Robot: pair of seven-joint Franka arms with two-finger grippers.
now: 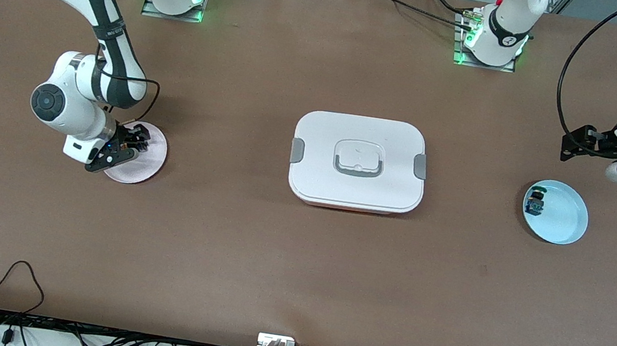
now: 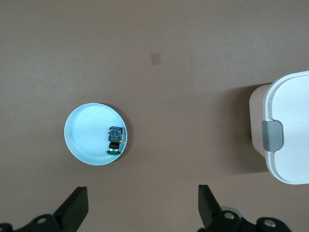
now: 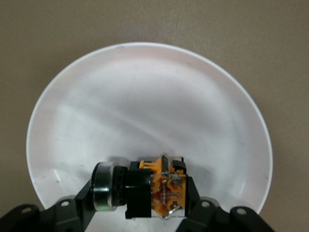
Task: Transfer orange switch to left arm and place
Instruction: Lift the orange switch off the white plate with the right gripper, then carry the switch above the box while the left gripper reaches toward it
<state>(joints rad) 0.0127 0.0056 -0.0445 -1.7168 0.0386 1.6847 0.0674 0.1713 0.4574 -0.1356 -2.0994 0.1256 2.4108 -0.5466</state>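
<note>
On the brown matte table: two round plates, pink and light-blue, one white lidded box between. Right gripper clamps the black-orange switch over pink plate; left gripper wide open, empty, above the blue plate.

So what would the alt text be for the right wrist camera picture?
Seen from above, the right pincer grips the orange switch just over a pale round plate. The plate sits on a brown table.
</note>
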